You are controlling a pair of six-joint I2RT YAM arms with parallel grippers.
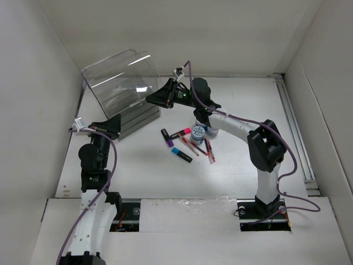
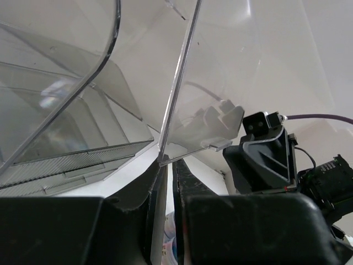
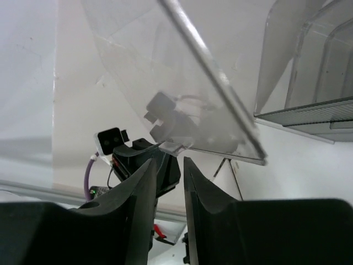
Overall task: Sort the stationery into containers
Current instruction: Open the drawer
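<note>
Evidently the step in hand is getting the lid (image 1: pixel 118 77) of the clear organizer (image 1: pixel 140 117) held up so the stationery can go in; every piece I can see lies outside it. The left gripper (image 2: pixel 170 165) has its fingers drawn to a thin slit with the lid's lower corner just beyond the tips, so I read it as holding nothing. The right gripper (image 3: pixel 170 161) sits at the other end of the same panel, jaws parted and holding nothing, with the lid's small tab (image 3: pixel 171 147) just above its tips. The markers (image 1: pixel 181 154), red pens (image 1: pixel 209 150) and 3 round tubs lie in 1 loose pile on the table (image 1: pixel 248 105), near the organizer's right front and just below the right arm

To do this well, any left pinch needs to be firm and square on the thin plastic; a twist would likely flex the panel or let it slip out. The right gripper should back straight off the tab before turning, so it does not snag, then drop to the pile. The markers lie crossed with the pens, so taking 1 from the pile's outer edge looks safest
</note>
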